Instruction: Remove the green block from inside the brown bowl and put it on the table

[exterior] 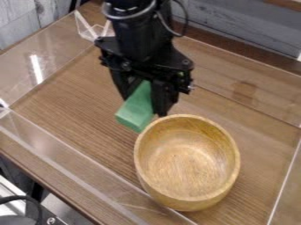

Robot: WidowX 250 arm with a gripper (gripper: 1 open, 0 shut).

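Note:
My black gripper is shut on the green block, which hangs tilted between the fingers. The block is in the air just left of the brown bowl's far-left rim and outside it, above the wood-grain table. The tan wooden bowl sits at the front right with nothing inside it. The block's upper end is hidden by the fingers.
Low clear acrylic walls border the tabletop along the front and left. A small clear stand sits at the back left behind the arm. Bare table lies left of the bowl.

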